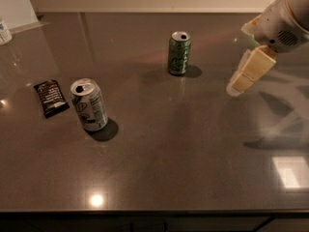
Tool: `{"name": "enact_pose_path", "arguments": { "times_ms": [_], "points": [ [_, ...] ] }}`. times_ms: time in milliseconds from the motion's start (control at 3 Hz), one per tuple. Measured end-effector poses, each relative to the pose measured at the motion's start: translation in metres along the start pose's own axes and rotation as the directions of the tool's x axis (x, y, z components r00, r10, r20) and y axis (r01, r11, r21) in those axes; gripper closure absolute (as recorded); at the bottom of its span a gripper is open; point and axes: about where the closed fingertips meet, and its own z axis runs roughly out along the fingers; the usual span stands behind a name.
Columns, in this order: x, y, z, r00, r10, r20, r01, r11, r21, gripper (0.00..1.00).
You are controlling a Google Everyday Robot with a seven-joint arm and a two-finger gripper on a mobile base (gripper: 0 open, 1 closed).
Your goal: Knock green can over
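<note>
Camera view | gripper hovers above table, grip open | green can upright, well apart leftward

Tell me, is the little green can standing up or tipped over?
Standing up. The green can rests on its base, silver top facing up. The gripper hangs apart from it, toward the picture's right.

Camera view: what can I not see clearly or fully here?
The gripper, at the right, apart from the green can: its arm is cut by the right edge.
The white container, far left: cut by the left edge.
The black packet: print too small to read.
</note>
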Motion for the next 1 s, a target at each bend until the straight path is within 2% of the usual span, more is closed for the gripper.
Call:
{"name": "enact_pose_path", "arguments": {
  "times_ms": [333,667,1000],
  "points": [
    [-0.012,-0.033,0.032,0.995,0.045,0.087,-0.047,0.9988,0.016,0.0],
    [-0.026,-0.061,0.063,0.982,0.084,0.169,-0.087,0.9961,0.013,0.0],
    [-0.041,-0.081,0.091,0.961,0.114,0.251,-0.116,0.9932,-0.006,0.0]
  ]
}}
